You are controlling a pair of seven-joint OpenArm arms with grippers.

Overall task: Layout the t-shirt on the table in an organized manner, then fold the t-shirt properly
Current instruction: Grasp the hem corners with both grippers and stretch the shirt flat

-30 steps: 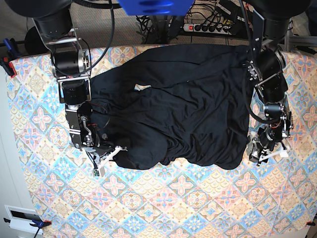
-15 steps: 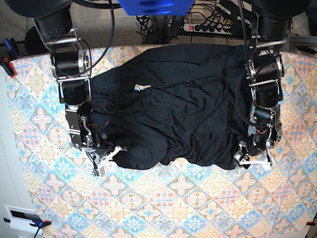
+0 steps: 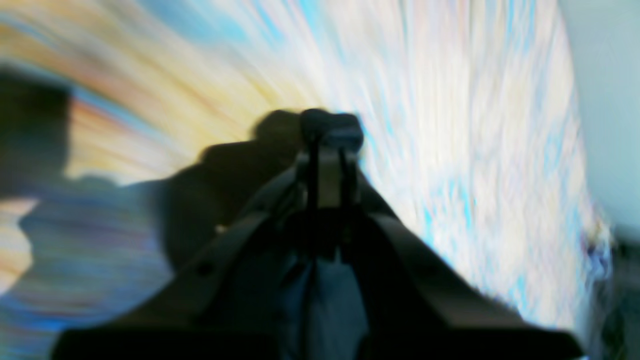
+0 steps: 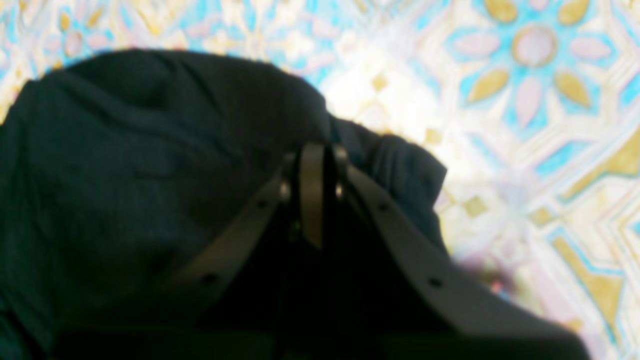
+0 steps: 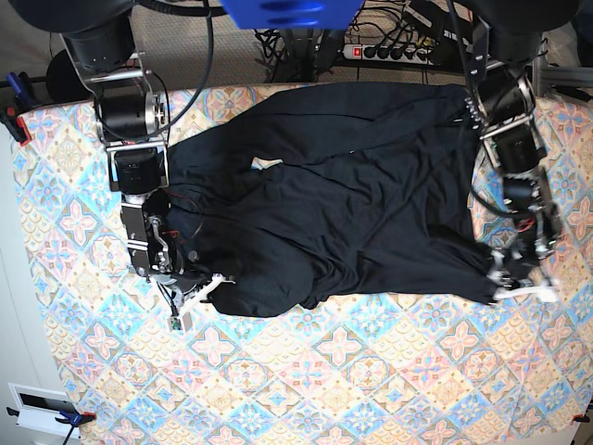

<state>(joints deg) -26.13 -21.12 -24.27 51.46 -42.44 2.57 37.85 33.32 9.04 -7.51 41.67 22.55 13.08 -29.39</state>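
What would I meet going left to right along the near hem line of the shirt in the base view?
Bare patterned pastel tablecloth of the table → right arm's end effector → plain black soft fabric t-shirt → left arm's end effector → patterned cloth again.

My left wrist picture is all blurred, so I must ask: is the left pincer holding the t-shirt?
Observer: Yes. In the base view the left pincer is shut on a lower corner of the t-shirt.
Operator: And the right pincer?
Observer: The right wrist view shows the right pincer shut on a fold at the shirt's edge.
Operator: Does the shirt lie flat?
Observer: No. The base view shows it wrinkled on the table, with an uneven lower edge between the two pincers.
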